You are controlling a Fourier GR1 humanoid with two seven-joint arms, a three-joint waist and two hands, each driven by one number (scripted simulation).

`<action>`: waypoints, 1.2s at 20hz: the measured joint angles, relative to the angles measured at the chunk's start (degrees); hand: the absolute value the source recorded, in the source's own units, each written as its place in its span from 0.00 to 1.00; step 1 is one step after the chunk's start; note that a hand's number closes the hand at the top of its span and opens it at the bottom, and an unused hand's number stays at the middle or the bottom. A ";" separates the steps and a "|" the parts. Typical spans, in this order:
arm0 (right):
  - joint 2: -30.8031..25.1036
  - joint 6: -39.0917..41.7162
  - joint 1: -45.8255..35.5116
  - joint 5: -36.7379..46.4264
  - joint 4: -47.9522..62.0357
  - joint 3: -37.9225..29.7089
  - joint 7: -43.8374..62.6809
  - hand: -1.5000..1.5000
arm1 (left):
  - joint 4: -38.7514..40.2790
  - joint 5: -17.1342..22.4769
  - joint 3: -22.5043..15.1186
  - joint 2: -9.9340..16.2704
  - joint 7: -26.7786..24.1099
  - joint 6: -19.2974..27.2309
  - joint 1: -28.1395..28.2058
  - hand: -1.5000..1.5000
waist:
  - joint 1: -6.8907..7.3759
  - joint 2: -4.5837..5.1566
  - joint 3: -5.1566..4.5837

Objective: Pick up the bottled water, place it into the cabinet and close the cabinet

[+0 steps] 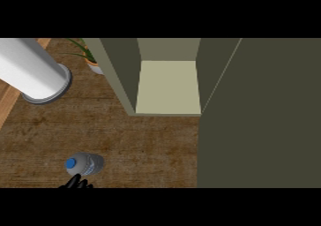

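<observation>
Head view shows one black hand (76, 182) at the lower edge, which side unclear, fingertips just below one blue-capped water bottle (85, 163) standing on the wooden counter (143, 141); its fingers' pose cannot be told. Beyond: one open cabinet (168, 86), one white cylinder (29, 68), one potted plant (89, 57).

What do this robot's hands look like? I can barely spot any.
Only black fingertips show at the view's lower edge, thin and pointed, plain with no markings or cables visible. They are on the left; which hand they belong to cannot be told. No forearm is in view.
</observation>
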 measured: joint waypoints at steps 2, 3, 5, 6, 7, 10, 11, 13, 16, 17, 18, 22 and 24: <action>-0.13 0.68 1.82 -0.11 -0.54 0.15 -0.18 0.00 | -0.26 0.12 0.23 1.17 -1.40 -1.58 3.46 0.00 | 0.06 -0.05 0.00; -0.18 0.63 1.78 -0.11 -0.65 0.29 0.10 0.00 | -0.41 0.18 0.41 1.74 -2.14 -2.33 5.03 0.00 | 0.23 -0.06 0.00; -0.33 1.18 3.05 -0.19 -0.89 0.04 -0.14 0.00 | -0.60 0.25 0.58 2.59 -3.61 -3.54 8.02 0.00 | 0.24 -0.12 0.00; -0.60 1.23 2.92 -0.23 -0.96 -0.23 0.19 0.00 | -0.64 0.22 0.51 2.81 -4.66 -4.18 9.46 0.00 | 0.38 -0.12 0.01; -0.66 1.29 3.07 -0.28 -0.99 -0.50 0.29 0.00 | -0.66 0.19 0.91 3.38 -5.86 -5.11 11.12 0.00 | 0.50 -0.14 0.00; -0.49 1.83 4.63 -0.29 -1.16 -0.33 -0.36 0.00 | -0.83 0.23 1.84 4.38 -8.31 -6.49 14.71 0.00 | 0.37 -0.17 0.03; -0.47 2.08 5.06 -0.29 -1.20 -0.29 -0.72 0.00 | -0.91 0.22 2.08 4.71 -9.12 -6.91 15.98 0.00 | 0.39 -0.21 0.04; -0.57 2.38 5.48 -0.33 -1.28 -0.45 -0.94 0.00 | -0.90 0.23 3.08 5.41 -10.86 -7.88 17.82 0.00 | 0.31 -0.17 0.04; -0.91 2.92 5.81 -0.48 -1.37 -1.15 -1.19 0.00 | -0.86 0.13 4.28 5.98 -13.78 -9.17 20.60 0.00 | 0.33 -0.18 0.05; -0.96 3.00 5.92 -0.51 -1.41 -1.25 -1.21 0.00 | -0.91 0.13 4.74 6.14 -14.23 -9.14 21.36 0.00 | 0.22 -0.13 0.06; -0.99 3.26 6.38 -0.56 -1.46 -1.28 -1.36 0.00 | -0.92 0.11 5.12 6.33 -15.06 -9.50 22.37 0.00 | 0.16 -0.16 0.06; -1.29 4.09 7.38 -0.91 -1.63 -2.34 -1.85 0.00 | -0.85 -0.01 6.21 6.78 -17.78 -10.42 25.93 0.00 | -0.13 -0.14 0.08; -1.13 4.17 7.60 -1.03 -1.66 -2.23 -1.93 0.00 | -0.78 -0.02 7.58 6.97 -19.31 -10.66 27.31 0.00 | -0.18 -0.10 0.08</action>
